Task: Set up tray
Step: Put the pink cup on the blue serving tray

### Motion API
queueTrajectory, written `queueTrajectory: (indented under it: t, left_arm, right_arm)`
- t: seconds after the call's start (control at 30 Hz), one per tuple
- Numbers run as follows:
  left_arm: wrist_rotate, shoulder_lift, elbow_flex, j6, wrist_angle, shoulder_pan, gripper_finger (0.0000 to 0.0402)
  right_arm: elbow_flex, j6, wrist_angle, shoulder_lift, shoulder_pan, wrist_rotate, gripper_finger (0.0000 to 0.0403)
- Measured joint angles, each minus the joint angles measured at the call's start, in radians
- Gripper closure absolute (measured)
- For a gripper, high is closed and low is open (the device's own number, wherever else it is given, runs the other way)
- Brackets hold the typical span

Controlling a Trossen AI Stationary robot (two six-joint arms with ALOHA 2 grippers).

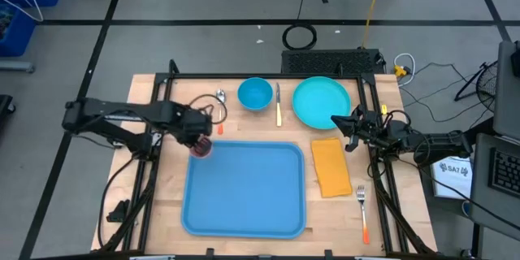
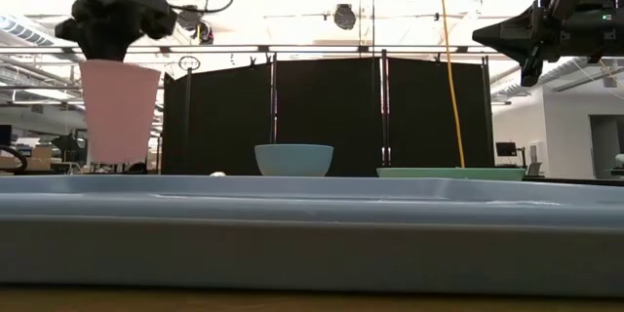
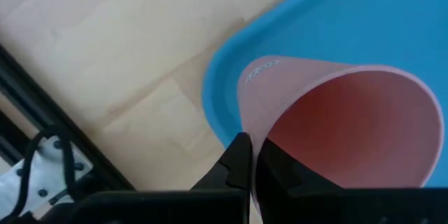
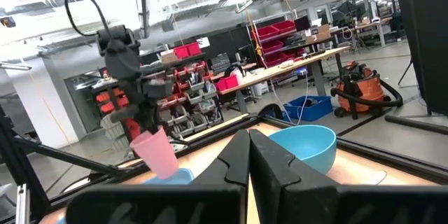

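The light-blue tray point(image 1: 244, 188) lies flat on the near middle of the table. My left gripper point(image 1: 197, 134) hovers over the tray's far-left corner, shut on a pink cup point(image 1: 201, 148). In the low view the cup point(image 2: 119, 107) hangs mouth-up below that gripper point(image 2: 107, 44). My right gripper point(image 1: 340, 125) is shut and empty, held in the air between the teal plate point(image 1: 321, 97) and the orange napkin point(image 1: 331, 166). In its own wrist view the two fingers point(image 4: 238, 164) lie together. My left gripper holds the pink cup by its rim point(image 3: 260, 138), on the side nearest the wrist. One finger point(image 3: 236, 162) is outside the wall and one point(image 3: 283, 175) inside the mouth. The fingers come from above. The cup is lifted clear over the tray corner point(image 3: 217, 105), roughly upright.
A blue bowl point(image 1: 254, 93), a spoon point(image 1: 219, 97) and a yellow-handled knife point(image 1: 278, 106) lie along the far side. An orange-handled fork point(image 1: 362, 211) lies right of the tray, near the napkin. A black metal frame point(image 1: 244, 75) borders the table.
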Motion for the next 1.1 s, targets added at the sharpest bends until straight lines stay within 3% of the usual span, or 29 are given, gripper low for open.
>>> queueTrajectory:
  t: [0.3,0.53,0.93,1.1]
  left_arm:
    - [0.011,0.106,0.000,0.031,0.013,-0.013,0.0398]
    - [0.019,0.107,-0.007,0.029,0.027,-0.013,0.0398]
    - [0.079,0.101,-0.130,0.014,0.135,-0.013,0.0398]
    - [0.056,0.093,-0.127,0.015,0.140,-0.013,0.0369]
  right_arm:
    - [0.000,0.000,0.000,0.000,0.000,-0.001,0.0403]
    - [0.000,0.000,0.000,0.000,0.000,-0.001,0.0403]
    - [0.000,0.000,0.000,0.000,0.000,-0.002,0.0403]
    - [0.000,0.000,0.002,0.000,0.000,-0.001,0.0403]
